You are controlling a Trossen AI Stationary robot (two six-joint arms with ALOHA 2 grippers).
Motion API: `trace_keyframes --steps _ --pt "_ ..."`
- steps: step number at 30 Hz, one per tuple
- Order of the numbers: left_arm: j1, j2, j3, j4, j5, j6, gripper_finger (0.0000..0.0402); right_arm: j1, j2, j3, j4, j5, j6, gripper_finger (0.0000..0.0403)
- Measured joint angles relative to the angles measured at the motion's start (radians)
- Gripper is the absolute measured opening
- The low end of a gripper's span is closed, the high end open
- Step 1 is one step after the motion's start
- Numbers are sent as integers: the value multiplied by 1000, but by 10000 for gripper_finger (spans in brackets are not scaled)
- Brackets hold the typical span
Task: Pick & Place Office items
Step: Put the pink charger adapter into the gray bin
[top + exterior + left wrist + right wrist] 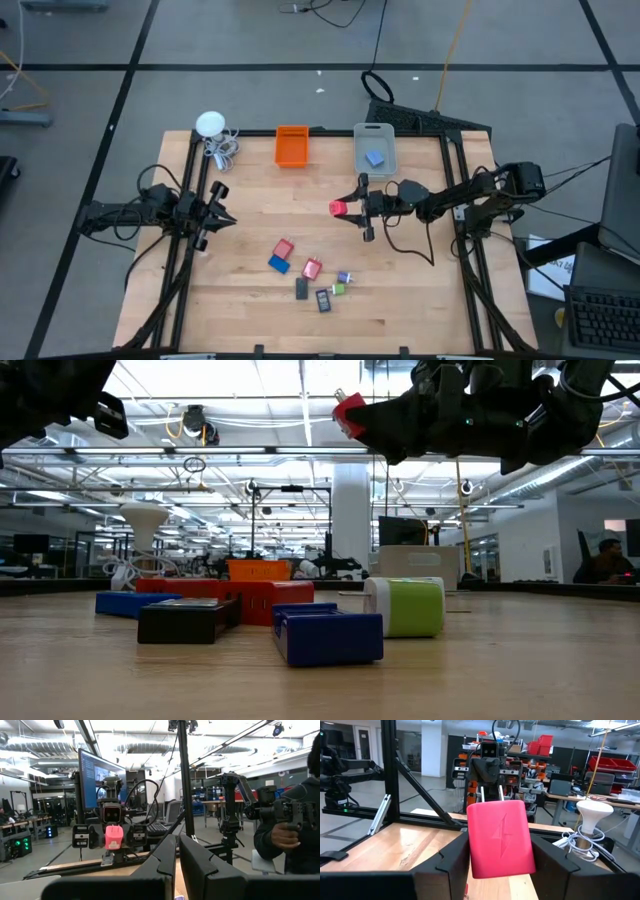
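Note:
My right gripper (347,208) hovers over the table's middle, below the clear grey bin (375,150), shut on a red-pink block (497,837) with a bolt mark. The left wrist view shows the same block (113,836) from the front. My left gripper (228,218) waits, shut, near the table's left side. The other office items lie flat on the wood nearer the front: a red piece (283,247), a blue one (278,264), a pink one (312,268), dark rectangles (301,289), and a green bit (339,289). A blue piece (375,157) lies in the grey bin. My right gripper pinches the red-pink block by its two narrow sides (470,855), one finger (451,865) on each side. The fingers run level and point toward the table's left. The block is lifted clear of the table (348,412), with its broad face turned back toward the wrist.
An orange bin (292,146) stands at the far edge, left of the grey bin. A white round gadget (209,124) with its coiled cable (223,149) sits at the far left corner. A person (292,827) stands beyond the table's right side. Bare wood lies between the two grippers.

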Motion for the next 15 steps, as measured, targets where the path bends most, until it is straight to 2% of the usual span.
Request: trace_keyframes --steps 15 --pt "0 0 0 0 0 0 24 -7 0 0 4 1 -11 165"
